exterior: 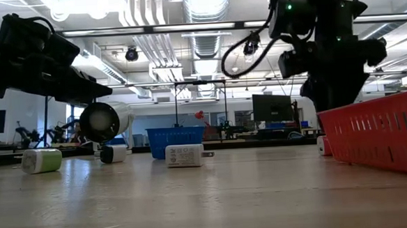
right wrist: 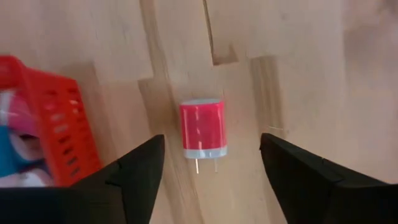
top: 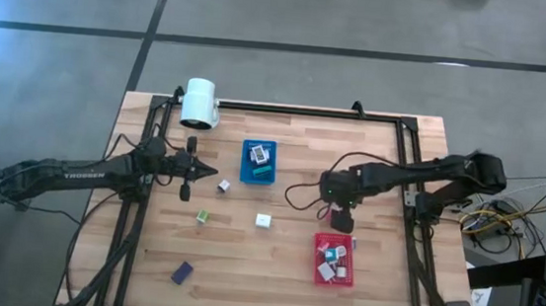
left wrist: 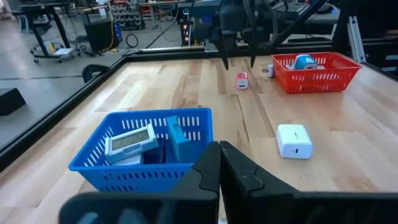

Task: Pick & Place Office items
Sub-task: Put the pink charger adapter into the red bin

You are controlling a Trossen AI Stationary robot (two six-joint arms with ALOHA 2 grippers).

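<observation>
The right gripper (right wrist: 208,165) hangs with jaws spread over the red plug (right wrist: 202,129) — lying on the table just beside the red tray (right wrist: 59,127), not in it. Closing off-centre could skid it away. The left gripper (left wrist: 219,165) waits, pressed together, near the blue tray (left wrist: 143,163).

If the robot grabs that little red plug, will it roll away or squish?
Probably neither. The red plug looks like a hard, boxy block lying flat, so it shouldn't roll. Its smooth sides might slip a little between the open right gripper.

High view looks straight down; low view sits at tabletop level. Both wrist views share the red plug (right wrist: 202,129), right close, left far.
</observation>
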